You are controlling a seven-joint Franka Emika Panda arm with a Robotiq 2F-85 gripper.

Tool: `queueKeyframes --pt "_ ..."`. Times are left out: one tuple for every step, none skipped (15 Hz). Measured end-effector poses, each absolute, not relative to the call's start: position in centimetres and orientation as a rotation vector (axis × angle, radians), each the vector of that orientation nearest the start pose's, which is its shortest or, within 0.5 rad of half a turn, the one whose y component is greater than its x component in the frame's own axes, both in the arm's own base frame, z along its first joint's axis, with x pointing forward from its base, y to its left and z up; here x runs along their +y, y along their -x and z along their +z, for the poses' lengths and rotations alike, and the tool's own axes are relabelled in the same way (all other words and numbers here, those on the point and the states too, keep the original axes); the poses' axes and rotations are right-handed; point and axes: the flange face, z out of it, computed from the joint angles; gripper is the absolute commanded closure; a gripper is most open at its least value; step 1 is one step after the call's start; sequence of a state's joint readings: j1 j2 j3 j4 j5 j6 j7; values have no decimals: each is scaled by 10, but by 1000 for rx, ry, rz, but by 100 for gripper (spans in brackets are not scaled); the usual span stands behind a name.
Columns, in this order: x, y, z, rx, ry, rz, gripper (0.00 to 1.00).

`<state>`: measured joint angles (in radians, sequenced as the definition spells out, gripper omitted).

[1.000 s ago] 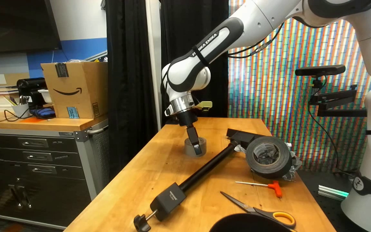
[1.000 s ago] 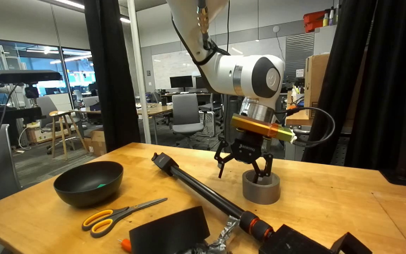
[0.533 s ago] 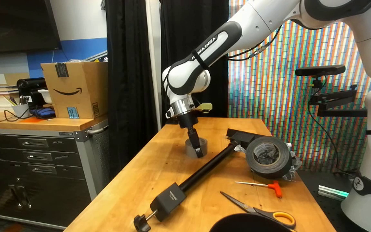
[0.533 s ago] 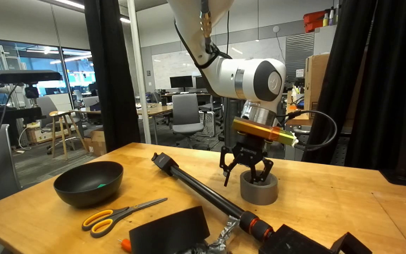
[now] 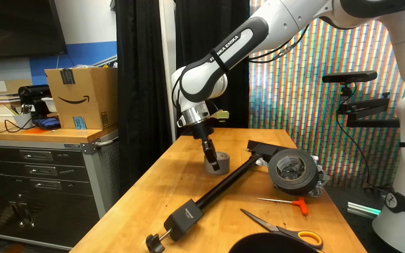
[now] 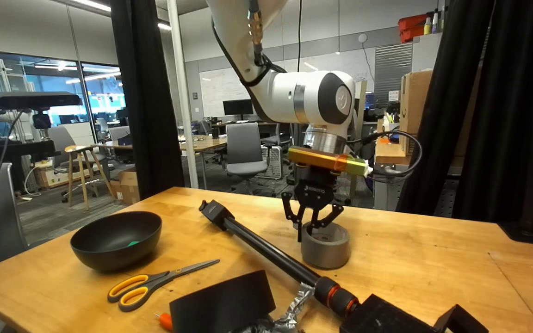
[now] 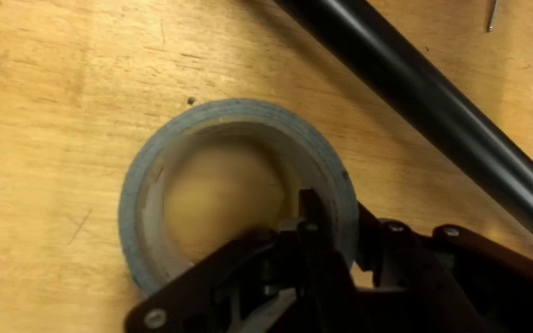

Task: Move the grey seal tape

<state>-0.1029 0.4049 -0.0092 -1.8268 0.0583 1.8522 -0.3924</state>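
The grey seal tape (image 6: pixel 325 252) sits flat on the wooden table, its hollow core facing up; it shows in both exterior views. Seen from the wrist view, its grey rim (image 7: pixel 238 107) forms a full ring, cut off at the lower right by the fingers. My gripper (image 7: pixel 338 215) pinches the ring's wall: one black finger (image 7: pixel 312 203) is inside the core, the opposite one presses from outside. In an exterior view the gripper (image 6: pixel 305 231) points down at the roll's near-left side, fingers close together with the wall between them.
A black pole with a clamp (image 6: pixel 271 252) lies diagonally close beside the roll. A large black tape roll (image 5: pixel 292 171), an orange-handled tool (image 5: pixel 300 205) and scissors (image 6: pixel 169 280) lie beyond the pole. A black bowl (image 6: pixel 116 240) with something green inside stands near the table edge.
The fingers, spread wide with one inside the core a second ago, have come together on the roll's wall. The tape has slid a little across the table.
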Motion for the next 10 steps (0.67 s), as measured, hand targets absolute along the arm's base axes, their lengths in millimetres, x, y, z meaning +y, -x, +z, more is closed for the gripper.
queueKeyframes --pt "-53 -593 292 -368 2946 537 88" --pt "-42 -594 297 -363 2963 539 88" --pt "-30 -594 303 -365 2980 537 88" --pt "-15 -594 311 -371 2999 531 88" --pt "2 -594 321 -381 3018 520 88" --pt "19 -594 332 -394 3036 502 88" --pt "39 -592 345 -414 3056 481 88" --pt "60 -589 359 -439 3076 460 88" --pt "82 -585 373 -471 3096 439 88" --pt "105 -579 386 -508 3114 422 88"
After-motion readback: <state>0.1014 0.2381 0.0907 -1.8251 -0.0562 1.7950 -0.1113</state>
